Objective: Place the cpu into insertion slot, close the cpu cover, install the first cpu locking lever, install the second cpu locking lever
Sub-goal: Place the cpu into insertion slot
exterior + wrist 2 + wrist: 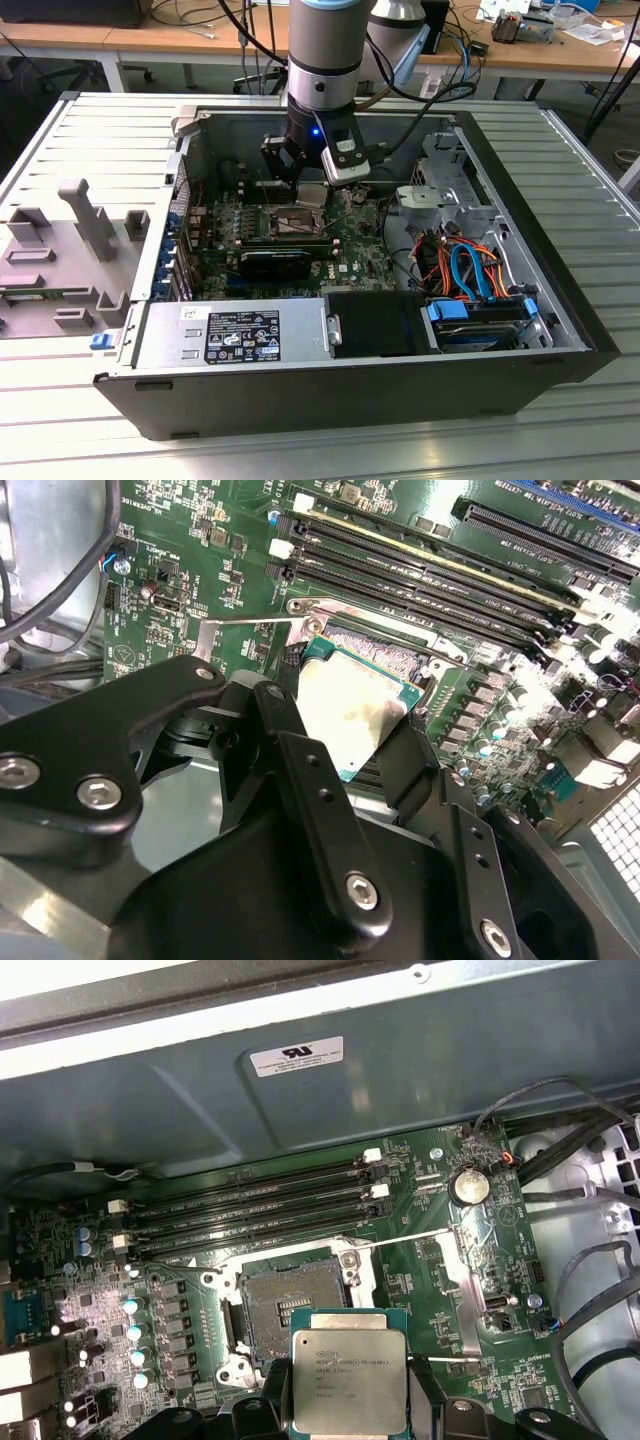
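Lab table [300, 460] is carrying an open case [300, 400], its green board [350, 255] facing up. Gripper [348, 1400] is hanging inside, jaws clamping the cpu [348, 1365] by two edges, close over the uncovered slot [290, 1295]. Placement is under way; seating probably calls for squaring chip with frame.

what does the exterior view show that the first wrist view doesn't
Exterior view: the arm, the power supply, the blue drive bay and a grey fixture on the exterior view's left. First wrist view: a coin battery and a white label on the case wall. Both: the claw shut on the cpu near the open slot.
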